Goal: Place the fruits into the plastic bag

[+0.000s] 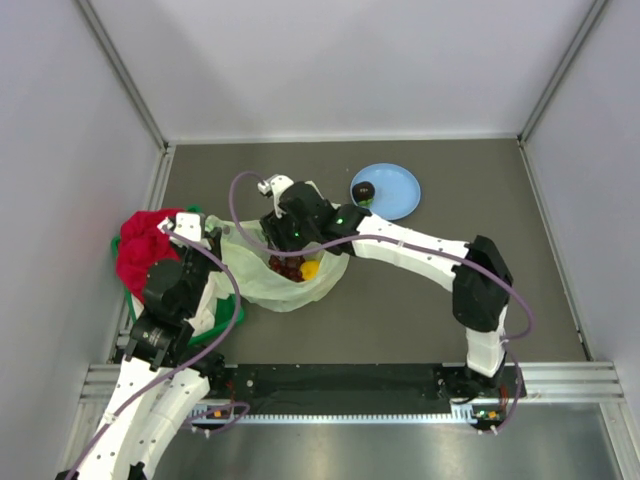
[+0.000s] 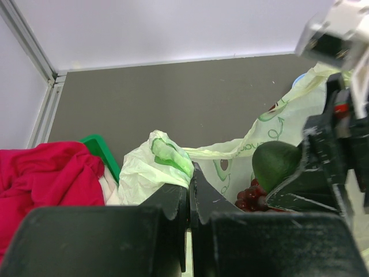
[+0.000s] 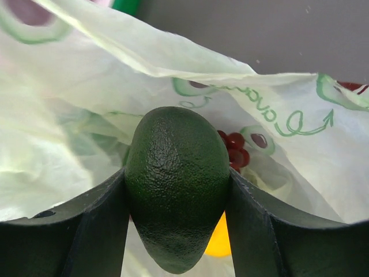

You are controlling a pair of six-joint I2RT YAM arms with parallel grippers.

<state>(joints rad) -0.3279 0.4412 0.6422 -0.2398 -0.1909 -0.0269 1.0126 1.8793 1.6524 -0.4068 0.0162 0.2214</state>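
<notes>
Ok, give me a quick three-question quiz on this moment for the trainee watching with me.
1. True or false: the right jaws hold the avocado at the mouth of the plastic bag.
2. Which fruit lies on the blue plate? A grape bunch; B small dark fruit; C citrus.
3. Fill in: the left jaws are shut on the ____.
Key: 1 true; 2 B; 3 plastic bag.

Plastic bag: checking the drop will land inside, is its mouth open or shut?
Open: the plastic bag gapes, grapes and citrus visible inside past the avocado in the right tool.
</notes>
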